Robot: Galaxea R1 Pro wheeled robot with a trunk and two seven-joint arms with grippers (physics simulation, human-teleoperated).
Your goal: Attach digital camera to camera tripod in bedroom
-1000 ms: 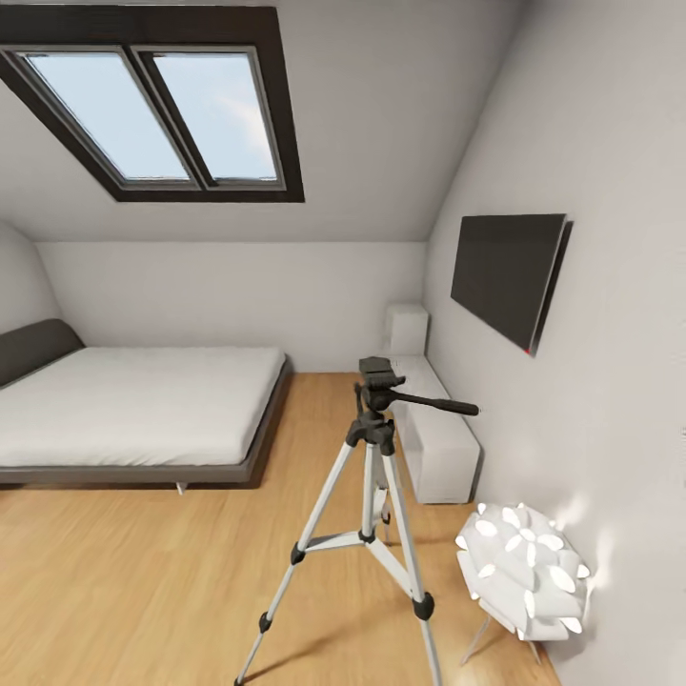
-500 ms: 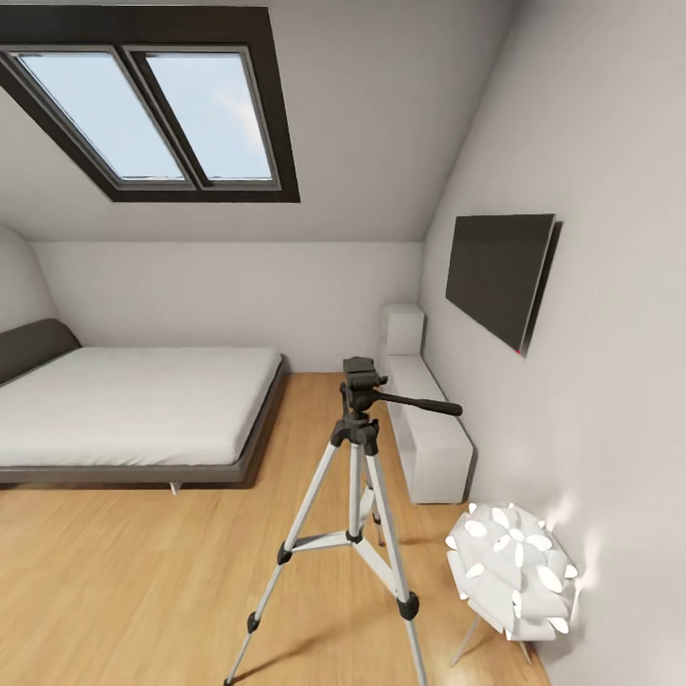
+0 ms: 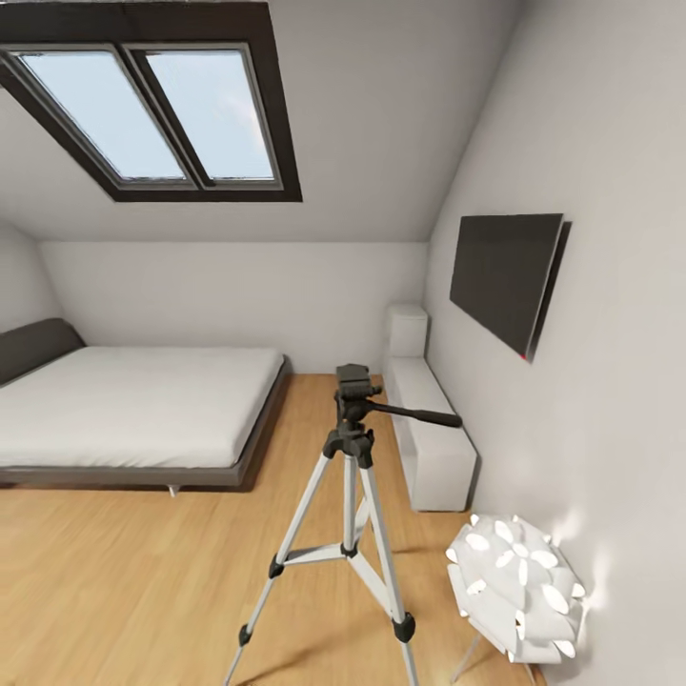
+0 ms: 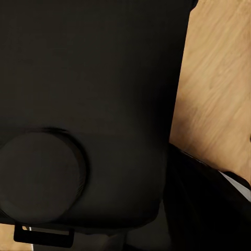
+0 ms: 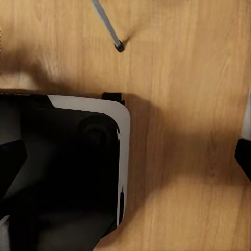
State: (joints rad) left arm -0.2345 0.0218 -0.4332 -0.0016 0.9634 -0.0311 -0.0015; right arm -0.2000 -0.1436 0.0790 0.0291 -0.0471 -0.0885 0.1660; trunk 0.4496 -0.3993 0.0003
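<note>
The camera tripod [image 3: 349, 495] stands on the wood floor in the middle of the head view. It has silver legs and black joints. Its black head [image 3: 353, 381] is bare on top, and the long pan handle [image 3: 419, 414] points right. One tripod foot [image 5: 120, 46] rests on the floor in the right wrist view. The digital camera is out of view. The bedroom has a sloped ceiling with a dark-framed skylight [image 3: 152, 105]. Both wrist views look down past my own dark base [image 4: 89, 104] [image 5: 63, 162] onto the floor.
A low grey bed [image 3: 133, 405] lies at the left. A white low cabinet [image 3: 429, 438] runs along the right wall under the TV [image 3: 505, 276]. A white flower-shaped lamp [image 3: 519, 586] stands right of the tripod. Wood floor stretches between the bed and the tripod.
The whole head view has shifted a little, so the tripod now sits slightly further left and lower in the picture. Nothing in the room itself has visibly moved.
</note>
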